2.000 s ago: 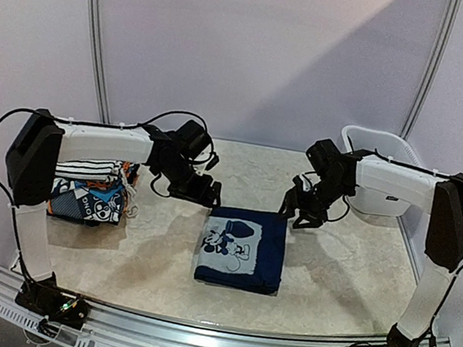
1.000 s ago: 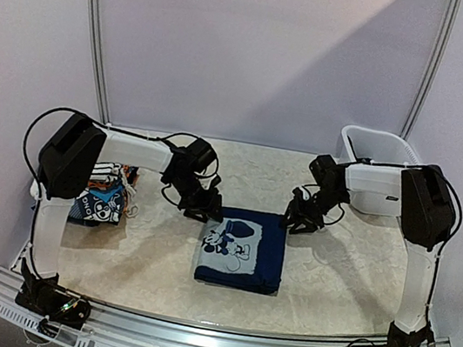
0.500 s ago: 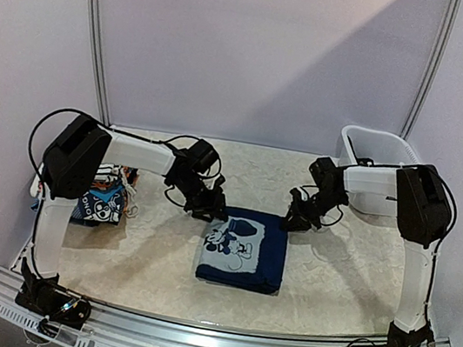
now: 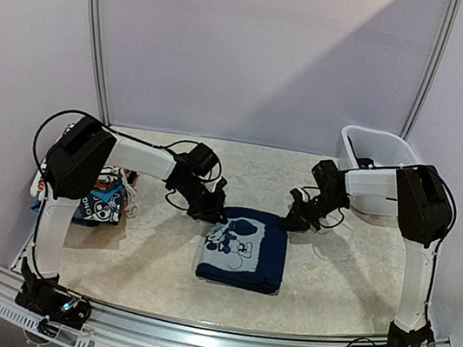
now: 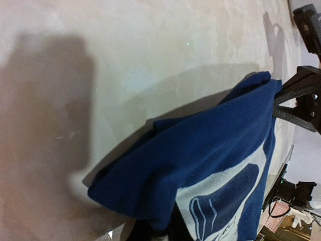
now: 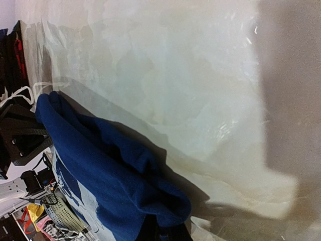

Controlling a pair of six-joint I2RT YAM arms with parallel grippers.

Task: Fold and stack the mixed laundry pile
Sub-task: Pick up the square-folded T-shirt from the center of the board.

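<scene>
Navy garment [image 4: 243, 248] lies folded; left tool [image 4: 216, 215] and right tool [image 4: 291, 222] each clamp one far corner.

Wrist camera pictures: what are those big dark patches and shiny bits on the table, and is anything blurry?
Left wrist view: a broad soft shadow, probably the arm's, darkens the left of the pale marbled tabletop; the navy blue cartoon-print garment blurs at the bottom edge, close to the lens. Right wrist view: shadow fills the right side, a milky sheen glares mid-table.
</scene>
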